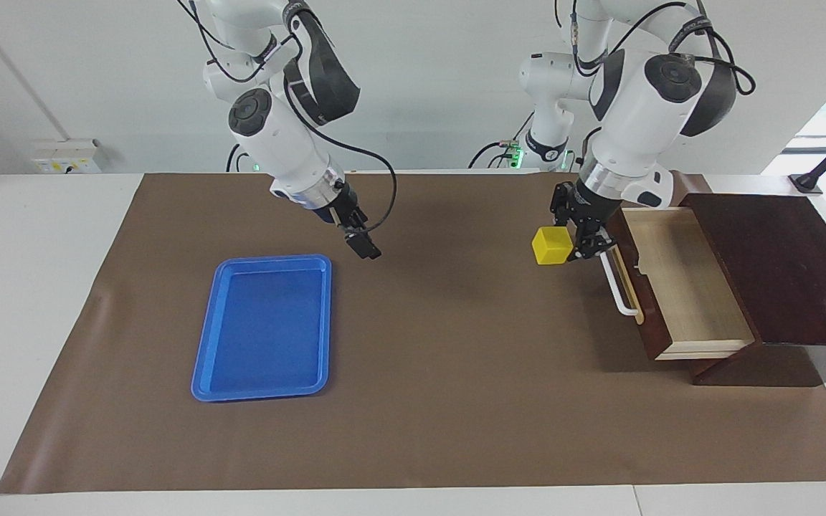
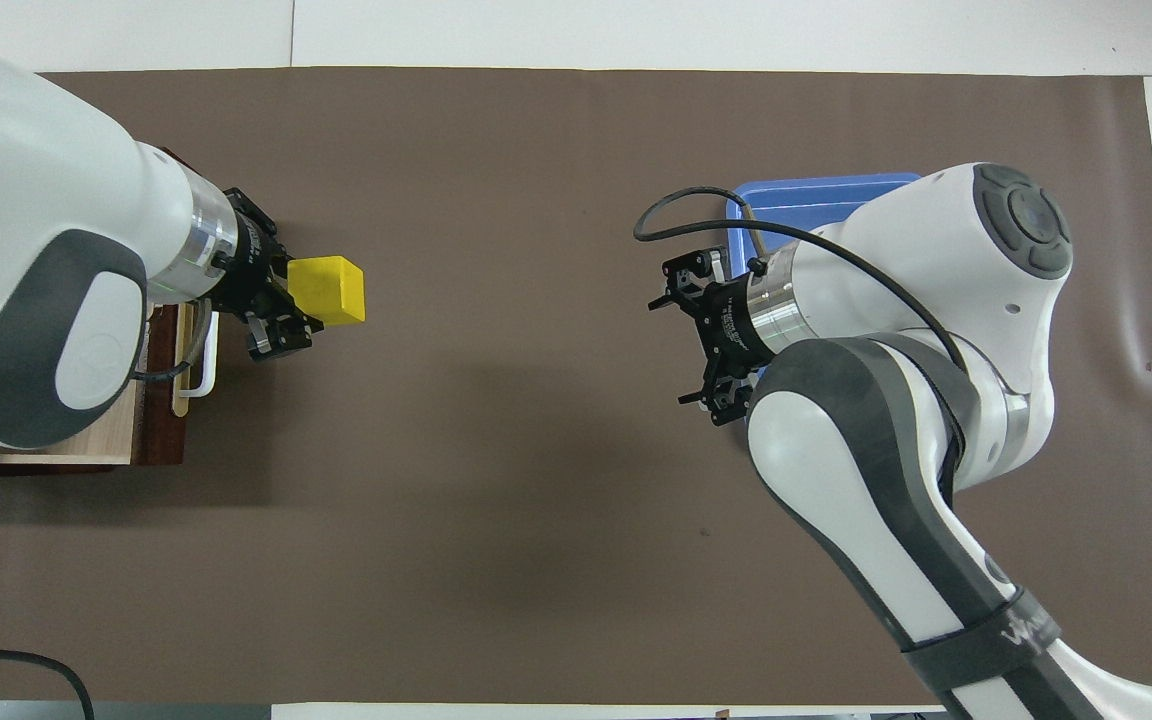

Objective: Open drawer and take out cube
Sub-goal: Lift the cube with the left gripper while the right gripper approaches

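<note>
The left gripper (image 1: 569,242) grips the cube (image 1: 552,246) in the air over the mat (image 1: 456,401), just clear of the open drawer (image 1: 678,287). The right gripper (image 1: 361,244), fingers spread apart, hangs over the mat beside the tray (image 1: 205,358). The cube lies between the two grippers, so a handover looks likely next.

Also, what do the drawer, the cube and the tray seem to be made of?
Drawer: wood, by its visible grain, dark varnished outside, pale inside. Cube: probably matte plastic or painted wood; plain yellow faces. Tray: likely glossy blue plastic, with a moulded rim.
</note>
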{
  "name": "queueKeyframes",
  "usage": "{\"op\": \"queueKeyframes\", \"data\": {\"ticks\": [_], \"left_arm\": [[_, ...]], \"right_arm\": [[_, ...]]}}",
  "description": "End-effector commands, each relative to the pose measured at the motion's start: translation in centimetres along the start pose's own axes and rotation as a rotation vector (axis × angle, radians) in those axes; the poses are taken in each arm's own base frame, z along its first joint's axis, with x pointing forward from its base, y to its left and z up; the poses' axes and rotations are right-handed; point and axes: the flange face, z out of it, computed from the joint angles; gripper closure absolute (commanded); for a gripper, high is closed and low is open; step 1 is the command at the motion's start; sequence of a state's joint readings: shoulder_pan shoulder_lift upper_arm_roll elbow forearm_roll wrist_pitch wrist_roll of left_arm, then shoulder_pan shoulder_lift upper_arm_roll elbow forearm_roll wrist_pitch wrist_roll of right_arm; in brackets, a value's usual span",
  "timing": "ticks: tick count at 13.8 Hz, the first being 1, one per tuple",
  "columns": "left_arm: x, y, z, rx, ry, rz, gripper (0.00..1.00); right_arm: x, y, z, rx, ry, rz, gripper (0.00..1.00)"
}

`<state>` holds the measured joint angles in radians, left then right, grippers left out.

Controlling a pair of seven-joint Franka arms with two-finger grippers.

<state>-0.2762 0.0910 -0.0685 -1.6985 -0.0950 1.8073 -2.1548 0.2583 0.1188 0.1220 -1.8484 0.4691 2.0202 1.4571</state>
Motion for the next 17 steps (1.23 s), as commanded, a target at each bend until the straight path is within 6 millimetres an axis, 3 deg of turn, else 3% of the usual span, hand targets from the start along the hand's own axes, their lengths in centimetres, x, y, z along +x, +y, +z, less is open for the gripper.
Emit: {"op": "queueKeyframes", "data": {"ticks": [1,3,9,10,11,15,17], "left_arm": [[-1.7,-3.8,0.6,0.002,-0.036,-0.007,1.0],[-3.6,-5.8,1.1,-0.003,-0.042,-0.027,1.0],[-8.2,-8.0,3.0,-0.042,-0.074,-0.119,1.0],[-9.3,-8.6,3.9,-0.036,-0.068,-0.108,1.0],[-10.0,-9.4,4.2,-0.045,-0.056,-0.099,1.0],[-11.9,-10.8,4.1,-0.063,-0.072,-0.105,1.0],[-12.3,-11.1,4.3,-0.055,-0.066,-0.143,1.0]], "right_arm": [[-0.9,-1.1,0.3,0.014,-0.048,0.032,0.0],[-1.2,-1.2,0.3,0.021,-0.086,0.077,0.0],[-1.8,-1.3,0.2,0.022,-0.161,0.207,0.0],[-2.2,-1.5,0.6,0.018,-0.174,0.232,0.0],[-4.1,-1.7,2.1,0.001,-0.172,0.213,0.0],[-5.0,-2.6,2.8,-0.007,-0.162,0.19,0.0],[-6.1,-3.5,4.9,-0.035,-0.119,0.137,0.0]]}}
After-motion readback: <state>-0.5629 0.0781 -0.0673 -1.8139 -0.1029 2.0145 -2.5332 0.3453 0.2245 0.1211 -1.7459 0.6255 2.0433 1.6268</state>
